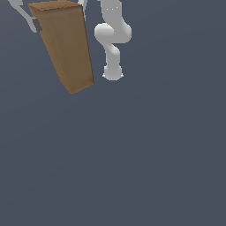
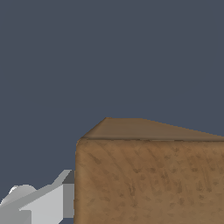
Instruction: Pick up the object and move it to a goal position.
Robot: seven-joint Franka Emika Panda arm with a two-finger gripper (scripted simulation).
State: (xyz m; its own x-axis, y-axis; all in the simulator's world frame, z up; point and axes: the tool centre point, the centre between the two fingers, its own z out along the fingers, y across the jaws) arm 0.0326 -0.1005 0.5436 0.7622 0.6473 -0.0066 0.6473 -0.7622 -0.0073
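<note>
Seen whole only from outside: tall brown block [image 1: 64, 46], wood-grained, plain-faced, lighter on top, long axis near upright with lower end leaning toward exterior view's right, just beside the white arm's base [image 1: 112, 73]. Clamped near its top by the gripper [image 1: 57, 20]; one grey finger [image 2: 68, 194] pressed against its side.

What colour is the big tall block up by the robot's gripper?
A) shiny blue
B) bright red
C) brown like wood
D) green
C: the tall block has brown, wood-grained faces in the exterior view, and the wrist view shows the same brown grain up close, with a finger of the gripper pressed against its side.
</note>
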